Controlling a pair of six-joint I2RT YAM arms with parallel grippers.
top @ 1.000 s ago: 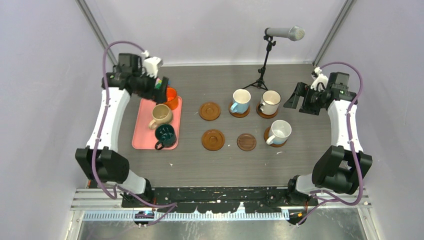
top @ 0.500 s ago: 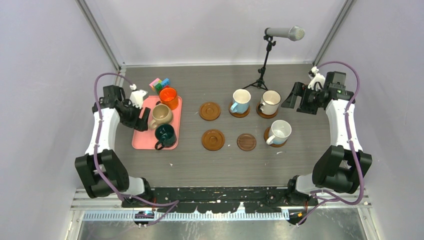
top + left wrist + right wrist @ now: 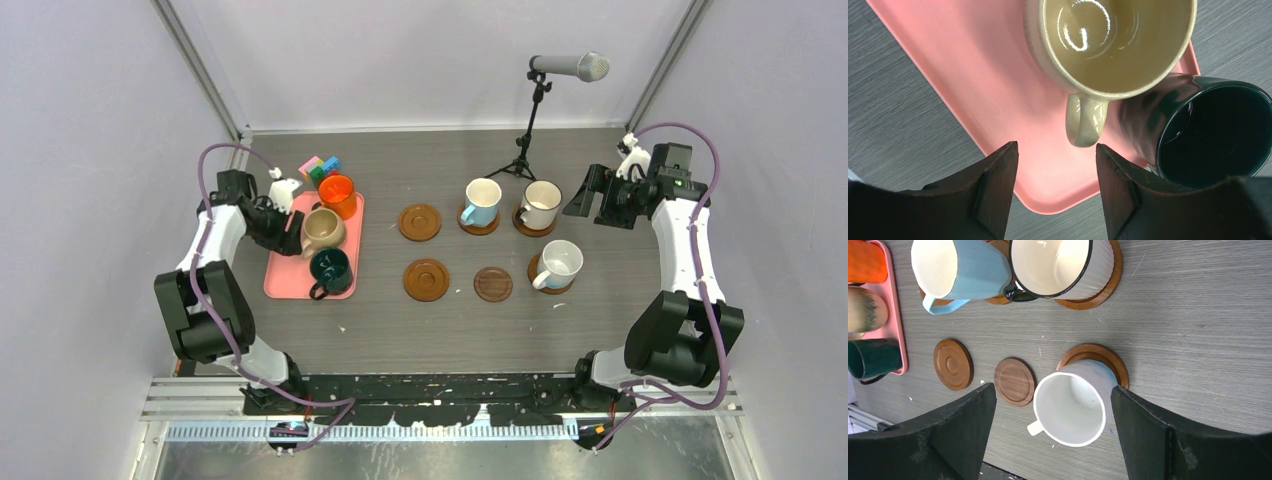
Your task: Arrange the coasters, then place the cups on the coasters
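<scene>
On the pink tray (image 3: 285, 272) stand an orange cup (image 3: 338, 194), a beige cup (image 3: 322, 230) and a dark green cup (image 3: 330, 268). My left gripper (image 3: 292, 238) is low over the tray's left side. It is open, and the beige cup's handle (image 3: 1086, 122) lies just beyond its fingertips (image 3: 1003, 165) with nothing between them. Three coasters are bare (image 3: 420, 222) (image 3: 426, 279) (image 3: 493, 284). A light blue cup (image 3: 482, 202), a cream cup (image 3: 541, 204) and a white cup (image 3: 559, 264) each sit on a coaster. My right gripper (image 3: 590, 200) hangs open and empty, right of the cream cup.
A microphone on a small tripod (image 3: 535, 110) stands at the back centre. Small coloured toy blocks (image 3: 320, 167) lie behind the tray. The dark green cup (image 3: 1213, 135) sits close beside the beige cup's handle. Enclosure walls close in left, right and behind.
My left arm swung from behind the orange cup to the tray's left side, facing the beige cup, and its jaws narrowed. The right arm stayed almost still.
</scene>
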